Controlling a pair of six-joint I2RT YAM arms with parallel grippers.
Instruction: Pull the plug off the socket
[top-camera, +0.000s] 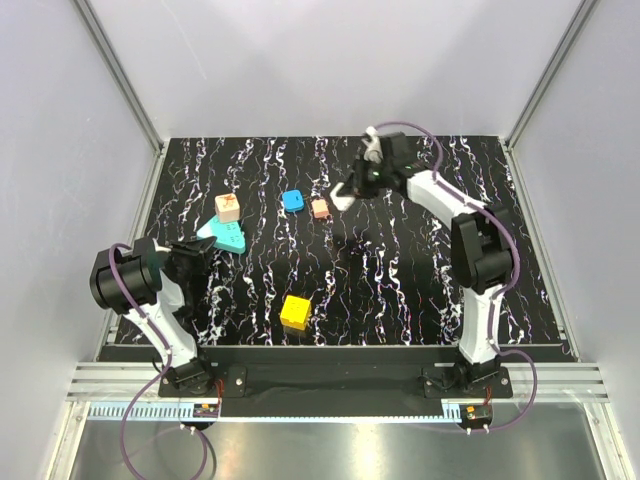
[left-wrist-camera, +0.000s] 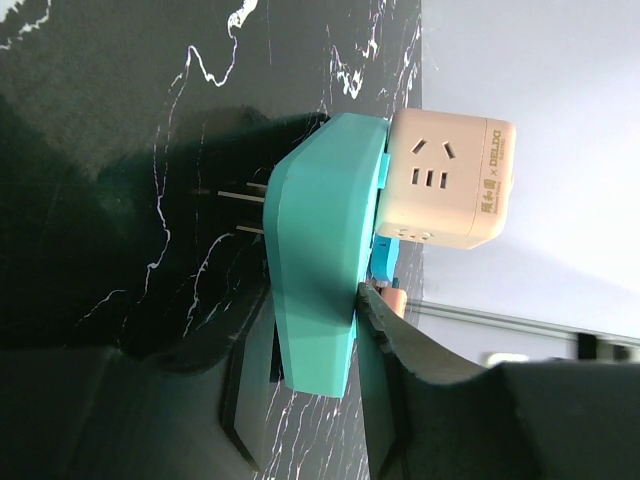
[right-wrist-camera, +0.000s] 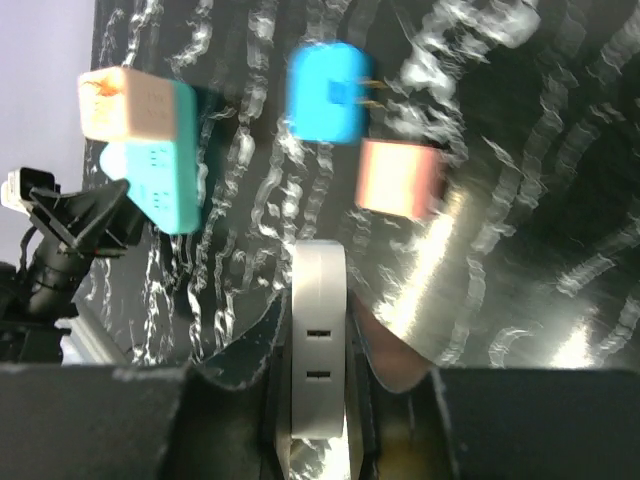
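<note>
Left gripper (left-wrist-camera: 315, 345) is seen clamped on the socket (left-wrist-camera: 315, 230) edge. Plug (left-wrist-camera: 445, 180) is off the socket. Right gripper (right-wrist-camera: 318, 322), at 1 o'clock, is closed around the plug, a white block (right-wrist-camera: 318, 290).

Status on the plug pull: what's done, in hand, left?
Done: the left gripper is closed around the socket, bracing it. In hand: the pulled plug, a white block. It is off the socket, and the right gripper is shut on it. Left: probably set the plug down on the table and let go of it.
</note>
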